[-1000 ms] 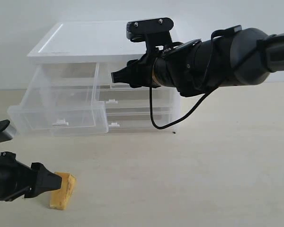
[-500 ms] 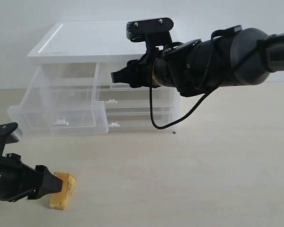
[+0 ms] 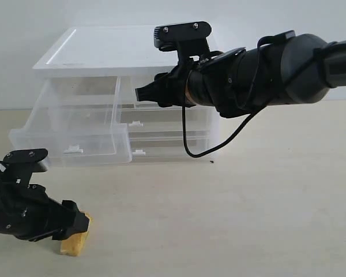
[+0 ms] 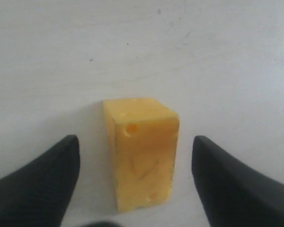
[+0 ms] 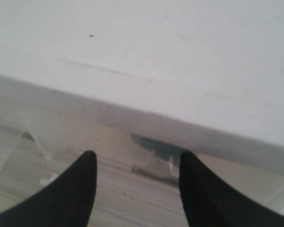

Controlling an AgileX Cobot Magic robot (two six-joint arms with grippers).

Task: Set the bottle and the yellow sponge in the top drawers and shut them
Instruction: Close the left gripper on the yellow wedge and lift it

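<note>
The yellow sponge [image 4: 142,156] lies on the table near the front left corner [image 3: 74,246]. My left gripper [image 4: 136,142] is open, one finger on each side of the sponge with a gap on both sides; in the exterior view [image 3: 79,223] it covers the sponge's upper part. The left top drawer [image 3: 98,141] is pulled out. The right top drawer [image 3: 155,115] is pushed in. My right gripper [image 3: 139,93] hangs open just in front of it, above its tab handle [image 5: 154,168]. Of the bottle only a teal-blue patch [image 5: 156,144] shows through that drawer's front.
The translucent drawer unit [image 3: 115,49] stands at the back left against the wall. Lower drawers [image 3: 167,147] sit shut under the top pair. The right arm's black cable [image 3: 187,141] hangs in front of the unit. Bare tabletop [image 3: 248,219] spreads to the right.
My left gripper has moved right along the table and its fingers now straddle the sponge. The right arm and the drawers have not moved.
</note>
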